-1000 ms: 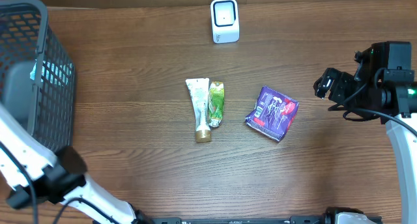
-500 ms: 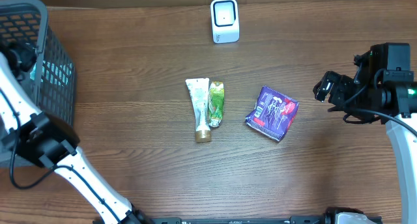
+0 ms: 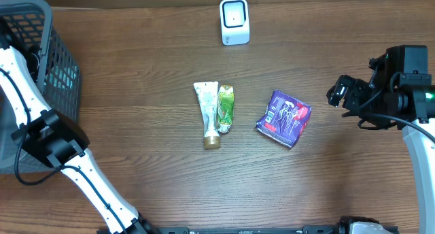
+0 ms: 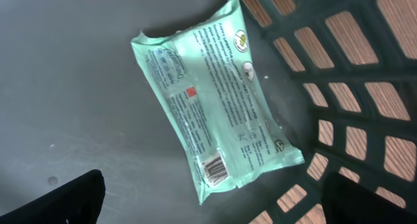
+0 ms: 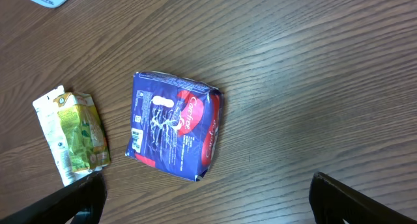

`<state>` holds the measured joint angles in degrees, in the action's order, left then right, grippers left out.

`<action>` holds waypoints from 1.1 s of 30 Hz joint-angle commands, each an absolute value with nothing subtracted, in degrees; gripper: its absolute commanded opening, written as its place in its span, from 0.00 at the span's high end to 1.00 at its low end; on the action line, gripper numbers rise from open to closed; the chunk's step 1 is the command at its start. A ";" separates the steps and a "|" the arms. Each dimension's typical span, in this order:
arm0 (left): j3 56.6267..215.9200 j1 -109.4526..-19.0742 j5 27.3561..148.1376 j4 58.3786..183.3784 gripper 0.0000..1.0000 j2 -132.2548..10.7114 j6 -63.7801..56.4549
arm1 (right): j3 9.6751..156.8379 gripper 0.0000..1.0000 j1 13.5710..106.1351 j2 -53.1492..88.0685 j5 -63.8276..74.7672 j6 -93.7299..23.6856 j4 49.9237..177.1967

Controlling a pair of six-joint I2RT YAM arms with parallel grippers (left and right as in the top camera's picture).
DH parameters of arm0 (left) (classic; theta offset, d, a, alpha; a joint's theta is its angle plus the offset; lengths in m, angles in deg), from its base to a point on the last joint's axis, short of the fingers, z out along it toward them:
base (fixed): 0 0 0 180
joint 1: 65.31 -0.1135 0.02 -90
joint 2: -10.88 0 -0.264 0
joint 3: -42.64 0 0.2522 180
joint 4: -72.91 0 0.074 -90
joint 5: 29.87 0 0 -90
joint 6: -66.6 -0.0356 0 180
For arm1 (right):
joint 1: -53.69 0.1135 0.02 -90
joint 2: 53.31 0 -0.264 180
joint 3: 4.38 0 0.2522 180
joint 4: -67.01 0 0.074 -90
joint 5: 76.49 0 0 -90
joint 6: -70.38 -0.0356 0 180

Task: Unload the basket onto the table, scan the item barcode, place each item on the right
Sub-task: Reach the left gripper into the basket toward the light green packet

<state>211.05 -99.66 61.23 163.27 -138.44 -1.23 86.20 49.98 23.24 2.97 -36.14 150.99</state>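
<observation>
Right wrist view: our right fingers (image 5: 365,198) are wide open, empty, near the purple pack (image 5: 172,126) on the tabletop (image 5: 313,68). Our left fingers (image 4: 58,201) are wide open and empty above the basket (image 4: 65,68). If we pinch over the pack's barcode (image 5: 135,138), maybe that edge patch, scanning fails.

overhead top-down | left wrist inside basket (image 4: 78,68) | right wrist shares purple pack (image 5: 172,126)

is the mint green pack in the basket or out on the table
In the basket: the mint green pack lies flat on the dark floor of the basket, barcode side up, beside its mesh wall.
</observation>
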 commanded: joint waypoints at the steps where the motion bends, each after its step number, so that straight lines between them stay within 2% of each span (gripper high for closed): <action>1: 210.13 -99.01 59.44 162.42 0.03 -140.71 -0.48 | 86.48 0.00 49.81 23.11 2.22 -36.16 150.71; 14: 196.01 -99.01 59.53 152.10 0.03 -140.71 -0.68 | 86.48 0.00 49.83 23.11 1.17 -36.16 150.86; 19: 192.31 -99.01 59.73 149.43 0.07 -140.71 -0.68 | 86.48 0.00 49.83 23.11 0.52 -36.16 150.77; 20: 191.92 -99.01 59.73 149.46 0.14 -140.71 -0.68 | 86.48 0.00 49.83 23.11 0.52 -36.16 150.77; 23: 191.33 -99.03 59.73 150.24 0.46 -140.71 -0.68 | 86.48 0.00 49.83 23.11 0.52 -36.16 150.73; 25: 191.33 -99.03 59.75 150.94 0.81 -140.69 -0.68 | 86.48 0.00 49.83 23.11 0.52 -36.16 150.73; 26: 191.35 -99.05 59.77 151.27 0.94 -140.58 -0.68 | 86.48 0.00 49.83 23.11 0.52 -36.16 150.71; 33: 193.19 -99.27 60.64 156.36 0.96 -140.12 -1.68 | 86.48 0.00 49.81 23.11 0.54 -36.14 150.73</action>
<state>194.83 -99.64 60.73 153.08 -135.60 -0.92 86.20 49.96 23.24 0.85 -36.14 150.90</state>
